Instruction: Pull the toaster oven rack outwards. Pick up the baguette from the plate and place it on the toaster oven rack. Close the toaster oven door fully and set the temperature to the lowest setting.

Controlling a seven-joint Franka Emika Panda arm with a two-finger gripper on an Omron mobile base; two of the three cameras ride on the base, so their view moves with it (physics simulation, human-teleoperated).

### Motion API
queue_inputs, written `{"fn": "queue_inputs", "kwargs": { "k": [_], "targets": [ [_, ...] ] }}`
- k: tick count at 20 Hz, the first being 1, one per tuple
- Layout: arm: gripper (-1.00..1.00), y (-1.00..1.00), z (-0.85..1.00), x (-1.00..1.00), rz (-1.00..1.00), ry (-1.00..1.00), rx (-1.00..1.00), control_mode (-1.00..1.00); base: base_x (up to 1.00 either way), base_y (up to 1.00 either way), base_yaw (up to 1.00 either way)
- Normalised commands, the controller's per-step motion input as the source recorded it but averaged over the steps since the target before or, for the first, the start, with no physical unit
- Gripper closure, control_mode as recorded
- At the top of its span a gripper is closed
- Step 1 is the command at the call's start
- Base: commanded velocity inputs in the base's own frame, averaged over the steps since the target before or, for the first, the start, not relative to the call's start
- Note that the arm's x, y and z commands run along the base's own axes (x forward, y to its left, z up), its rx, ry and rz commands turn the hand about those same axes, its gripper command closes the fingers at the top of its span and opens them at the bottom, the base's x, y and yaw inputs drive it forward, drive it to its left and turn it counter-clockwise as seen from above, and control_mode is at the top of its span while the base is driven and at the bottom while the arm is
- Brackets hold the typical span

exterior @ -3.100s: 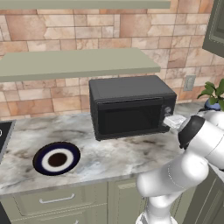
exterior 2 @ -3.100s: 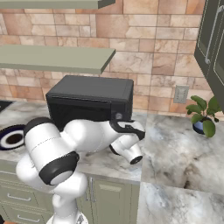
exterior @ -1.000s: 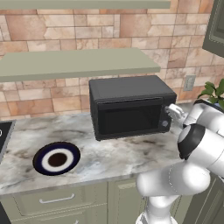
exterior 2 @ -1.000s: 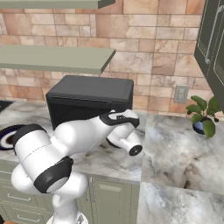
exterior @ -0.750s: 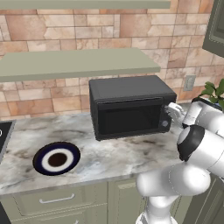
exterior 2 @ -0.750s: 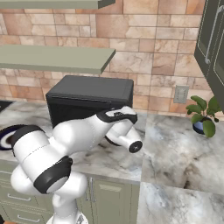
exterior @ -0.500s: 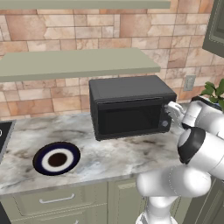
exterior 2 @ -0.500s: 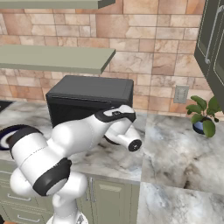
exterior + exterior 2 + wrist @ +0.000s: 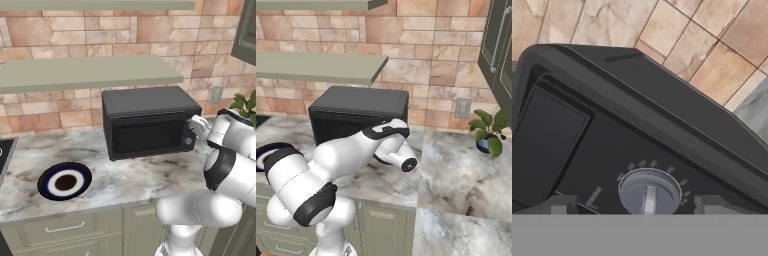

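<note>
Left base view: we see the oven [image 9: 150, 122] at frame centre on the marble counter [image 9: 125, 182], its door [image 9: 147, 136] shut flush. The glass is dark and we cannot see inside, so rack and baguette are hidden from us if they are in there. The plate [image 9: 65, 181] sits lower left, well apart from the oven, with nothing on it.

The arm comes up from the lower right and bends back toward the oven's right edge. The gripper [image 9: 196, 125] is at the right-hand panel, at its upper part, above the small knob [image 9: 188, 141] low on that panel. The fingers blur into the white wrist here and we cannot tell how far apart they stand.

Right base view: the arm's white bulk covers most of the oven front; the dark top and left face [image 9: 336, 127] remain visible. The hand itself is hidden behind the wrist. A sliver of the plate [image 9: 266, 150] shows at the left edge, cut off by the arm. A potted plant [image 9: 487, 132] stands at far right.

Hand view, rolled: the oven fills the frame diagonally, window [image 9: 542, 145] at left, tiled wall [image 9: 677, 35] at top. A grey knob [image 9: 649, 192] with tick marks around it sits bottom centre. Two grey finger tips [image 9: 559, 204] rise at the bottom edge, one each side of the knob, standing wide and clear of it; their lower parts are cut off.
</note>
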Motion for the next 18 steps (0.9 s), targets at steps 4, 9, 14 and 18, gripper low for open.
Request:
{"fn": "queue_inputs", "kwargs": {
  "k": [4, 9, 14, 18],
  "targets": [
    [-1.0, -0.03, 0.0, 0.0, 0.0, 0.0, 0.0, -1.0, 0.0, 0.0, 0.0],
    [-1.0, -0.18, 0.0, 0.02, 0.0, 0.0, 0.0, -1.0, 0.0, 0.0, 0.0],
    [-1.0, -0.2, 0.0, 0.01, 0.01, 0.0, 0.0, -1.0, 0.0, 0.0, 0.0],
    [-1.0, 0.0, 0.0, 0.0, 0.0, 0.0, 0.0, -1.0, 0.0, 0.0, 0.0]
  ]
}}
